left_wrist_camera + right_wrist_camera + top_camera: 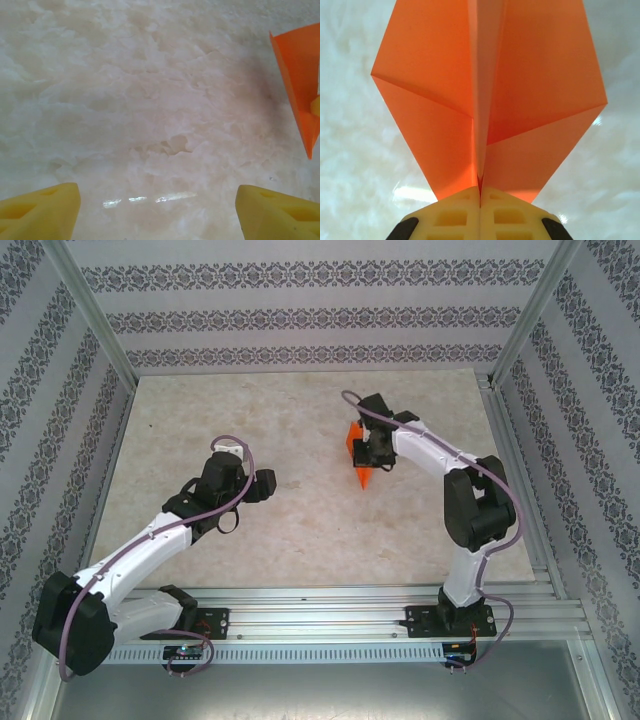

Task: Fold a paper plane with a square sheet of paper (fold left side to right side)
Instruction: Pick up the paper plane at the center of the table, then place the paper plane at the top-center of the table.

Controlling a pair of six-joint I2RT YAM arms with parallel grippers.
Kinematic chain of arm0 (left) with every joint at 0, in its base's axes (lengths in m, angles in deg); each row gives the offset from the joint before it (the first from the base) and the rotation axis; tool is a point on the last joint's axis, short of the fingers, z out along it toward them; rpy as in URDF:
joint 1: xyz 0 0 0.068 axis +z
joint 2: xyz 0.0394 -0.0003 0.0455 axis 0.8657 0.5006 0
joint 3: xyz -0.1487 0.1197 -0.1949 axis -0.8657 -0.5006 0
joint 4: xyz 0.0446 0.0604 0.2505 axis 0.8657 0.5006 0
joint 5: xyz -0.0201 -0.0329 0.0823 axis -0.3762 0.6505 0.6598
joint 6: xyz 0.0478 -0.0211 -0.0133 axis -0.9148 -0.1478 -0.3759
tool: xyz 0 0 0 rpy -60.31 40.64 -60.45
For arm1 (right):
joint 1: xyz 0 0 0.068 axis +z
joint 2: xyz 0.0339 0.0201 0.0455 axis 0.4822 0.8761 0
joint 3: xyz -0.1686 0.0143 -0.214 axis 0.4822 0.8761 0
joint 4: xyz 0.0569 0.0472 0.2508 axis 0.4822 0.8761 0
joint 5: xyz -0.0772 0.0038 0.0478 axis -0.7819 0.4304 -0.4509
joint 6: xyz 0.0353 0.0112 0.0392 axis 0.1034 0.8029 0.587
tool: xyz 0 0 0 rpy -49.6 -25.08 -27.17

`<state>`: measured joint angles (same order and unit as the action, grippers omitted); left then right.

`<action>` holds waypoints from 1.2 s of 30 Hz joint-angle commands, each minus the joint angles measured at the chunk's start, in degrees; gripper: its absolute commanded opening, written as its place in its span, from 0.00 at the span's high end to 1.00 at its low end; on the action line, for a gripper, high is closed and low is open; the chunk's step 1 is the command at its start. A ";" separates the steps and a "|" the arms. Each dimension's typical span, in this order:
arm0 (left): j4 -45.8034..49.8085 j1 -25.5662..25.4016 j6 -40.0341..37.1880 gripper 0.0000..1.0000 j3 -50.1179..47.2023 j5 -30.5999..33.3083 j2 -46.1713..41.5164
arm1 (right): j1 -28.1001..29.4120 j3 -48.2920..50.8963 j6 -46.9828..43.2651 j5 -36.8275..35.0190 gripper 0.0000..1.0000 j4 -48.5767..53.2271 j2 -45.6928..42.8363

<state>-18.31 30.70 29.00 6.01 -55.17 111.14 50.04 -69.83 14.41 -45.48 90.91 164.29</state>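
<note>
right hand (pixel 480 192): fingers together, clamped on plane (pixel 485 90) at centre crease, wings spread either side. plane located right of worktop (pixel 300 530) centre. left hand (pixel 157 215): fingers apart, over worktop, well apart from plane, plane to its right.
</note>
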 commanded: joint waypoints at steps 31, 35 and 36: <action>1.19 0.68 -1.88 0.00 0.17 0.96 -0.65 | -4.30 -40.84 -8.98 -3.44 0.73 16.42 33.08; 1.44 0.66 -1.88 0.00 0.31 0.89 -0.29 | -3.85 -41.88 -8.78 -4.45 0.71 17.60 34.33; 1.46 0.65 -1.88 0.00 0.30 0.98 -0.24 | -3.74 -42.02 -8.68 -4.46 0.70 17.77 34.52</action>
<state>-18.18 30.70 27.97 6.01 -54.91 110.99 45.71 -110.05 5.91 -47.99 106.63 197.19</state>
